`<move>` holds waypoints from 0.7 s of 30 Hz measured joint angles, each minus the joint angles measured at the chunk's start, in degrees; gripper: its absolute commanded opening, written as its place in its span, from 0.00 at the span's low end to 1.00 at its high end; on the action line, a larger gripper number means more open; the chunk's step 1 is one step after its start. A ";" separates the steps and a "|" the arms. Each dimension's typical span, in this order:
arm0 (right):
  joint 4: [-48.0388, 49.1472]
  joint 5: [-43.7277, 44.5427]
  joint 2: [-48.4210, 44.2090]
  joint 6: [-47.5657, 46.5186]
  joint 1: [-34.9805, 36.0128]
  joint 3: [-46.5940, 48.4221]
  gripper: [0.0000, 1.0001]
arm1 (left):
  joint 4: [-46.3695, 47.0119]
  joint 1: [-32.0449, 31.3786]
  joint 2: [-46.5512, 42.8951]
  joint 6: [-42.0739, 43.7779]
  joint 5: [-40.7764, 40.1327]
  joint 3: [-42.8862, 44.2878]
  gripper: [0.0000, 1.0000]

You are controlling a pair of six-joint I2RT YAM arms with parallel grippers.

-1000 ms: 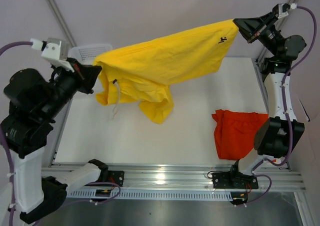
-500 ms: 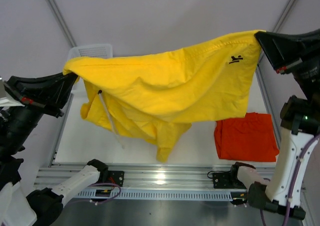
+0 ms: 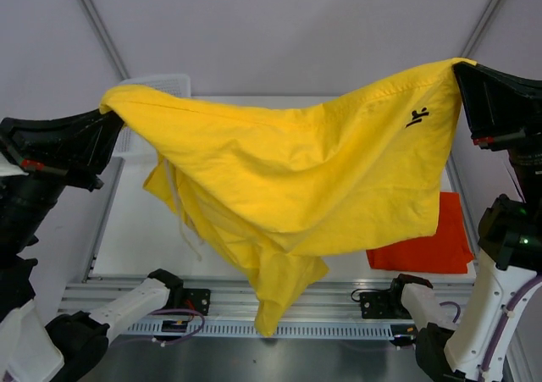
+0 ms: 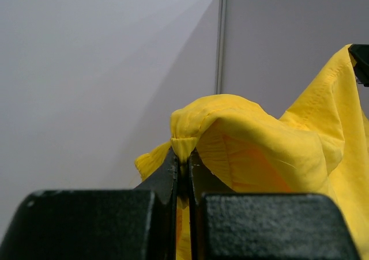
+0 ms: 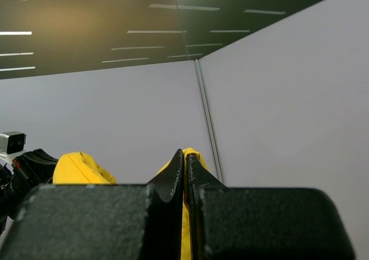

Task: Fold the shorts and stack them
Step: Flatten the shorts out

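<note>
The yellow shorts (image 3: 296,179) hang in the air as a soft, creased sheet stretched between both arms above the white bench (image 3: 127,229). The left claw (image 3: 114,121) is pinched tight on one bunched corner. The right claw (image 3: 461,67) is clamped on the opposite corner, near the small black logo (image 3: 417,118). One leg droops lowest in the middle. The orange-red shorts (image 3: 432,245) lie flat at the bench's right edge, partly hidden behind the yellow cloth. A white mesh basket (image 3: 161,84) sits far left.

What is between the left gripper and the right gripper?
The yellow shorts hang spread in the air between them. The left gripper and right gripper each pinch one upper end. The top view shows this.
</note>
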 measured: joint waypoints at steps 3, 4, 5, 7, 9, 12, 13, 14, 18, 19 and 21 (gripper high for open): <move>0.59 0.17 0.70 0.17 0.00 -2.97 0.00 | -0.81 0.00 2.69 0.04 -1.81 0.55 0.00; 1.16 0.15 1.27 0.57 0.00 -4.20 0.00 | -1.88 0.00 4.42 0.02 -2.75 1.20 0.00; 1.68 0.13 1.86 0.85 0.00 -5.11 0.00 | -2.45 0.00 6.01 0.00 -3.37 1.75 0.00; 2.62 0.09 4.20 1.75 0.00 -6.69 0.00 | -4.52 0.00 10.69 -0.20 -4.85 3.48 0.00; 3.45 -0.13 7.17 2.69 0.00 -7.10 0.00 | -6.69 0.11 15.87 -0.42 -6.25 5.44 0.00; 4.94 -0.76 11.76 4.66 0.00 -7.08 0.00 | -9.86 0.48 22.49 -0.94 -8.15 8.24 0.00; 5.25 -1.09 13.20 5.31 0.00 -7.08 0.00 | -10.47 0.55 23.69 -1.05 -8.33 8.39 0.00; 5.38 -1.44 14.36 5.88 -0.04 -7.08 0.00 | -11.30 0.63 24.50 -1.36 -8.41 8.37 0.00; 5.31 -2.27 14.78 6.64 -0.11 -7.08 0.00 | -10.75 0.70 21.33 -1.97 -7.37 5.29 0.00; 5.14 -2.38 13.88 6.56 -0.11 -7.08 0.00 | -9.38 0.70 18.58 -2.19 -6.99 2.99 0.00; 4.79 -2.38 10.80 5.97 -0.15 -7.08 0.00 | -7.48 0.70 12.50 -2.51 -6.34 -0.83 0.00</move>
